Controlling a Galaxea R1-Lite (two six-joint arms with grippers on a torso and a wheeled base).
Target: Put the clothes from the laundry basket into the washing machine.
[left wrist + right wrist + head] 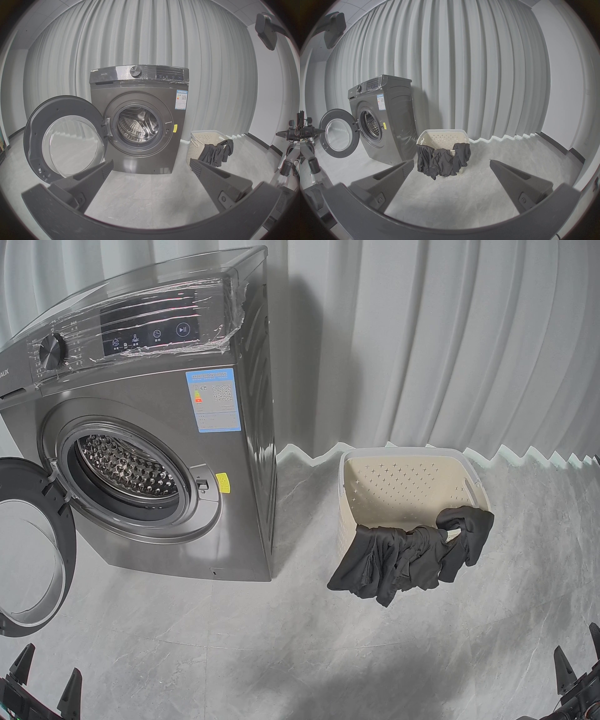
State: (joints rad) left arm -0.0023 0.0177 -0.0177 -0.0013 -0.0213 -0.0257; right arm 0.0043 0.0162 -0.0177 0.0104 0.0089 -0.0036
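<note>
A grey front-loading washing machine [150, 427] stands at the left with its round door [28, 546] swung wide and the steel drum [125, 468] exposed. To its right a cream laundry basket [406, 480] sits on the floor, with dark clothes [406, 555] draped over its near rim. My left gripper [47, 677] is open low at the near left, well short of the machine. My right gripper [578, 662] is open at the near right, apart from the basket. The left wrist view has the drum [137, 125], basket [200, 143] and clothes [217, 153]; the right wrist view has the clothes [442, 161] and basket [443, 139].
Pale pleated curtains [437, 334] hang behind machine and basket. Grey marbled floor [250, 640] lies open between the grippers and both objects. The open door juts out toward the left gripper's side.
</note>
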